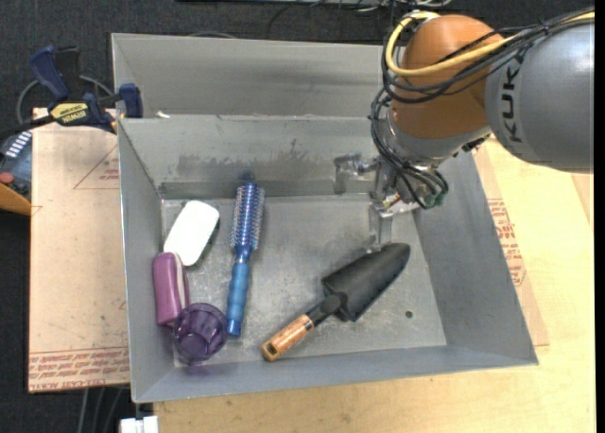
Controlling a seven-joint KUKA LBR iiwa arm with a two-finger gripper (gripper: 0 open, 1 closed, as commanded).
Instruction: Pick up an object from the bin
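Observation:
My gripper [366, 197] hangs under the wrist at the right of the bin's middle, a little above the floor. Its two metal fingers stand apart, open, with nothing between them. Just below it lies a black garden trowel [367, 278] with a copper-coloured handle; its blade tip points up towards the lower fingertip [383, 225], which is close above that tip. Whether they touch I cannot tell. A blue hairbrush [242, 253] lies upright in the view, left of the gripper.
On the bin's left lie a white oval bar [193, 230], a purple tube [168, 287] and a clear purple cup [198, 332], close together. The arm with its orange cover and cables overhangs the bin's upper right corner.

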